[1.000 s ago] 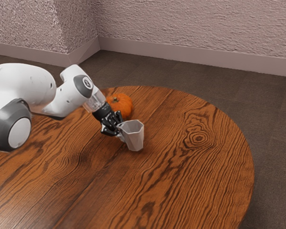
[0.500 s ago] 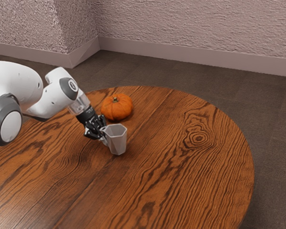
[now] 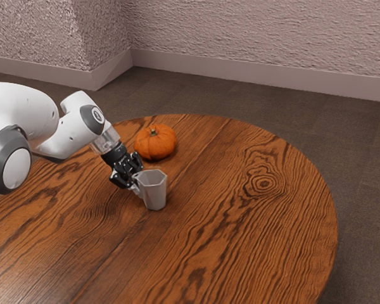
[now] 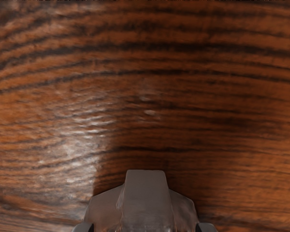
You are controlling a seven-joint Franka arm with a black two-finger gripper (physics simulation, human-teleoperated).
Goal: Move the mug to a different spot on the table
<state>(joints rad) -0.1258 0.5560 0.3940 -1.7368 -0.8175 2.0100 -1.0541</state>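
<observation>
mug pinched at the handle side
end effector is clamped on it; looks rigid, light, probably slick.

Arm: enters the exterior view at 9 o'clock, white links folded low.
Wrist: angled downward, pointing toward 4 o'clock.
Gripper: black fingers clamped on the handle of the mug, at its 10 o'clock.
</observation>
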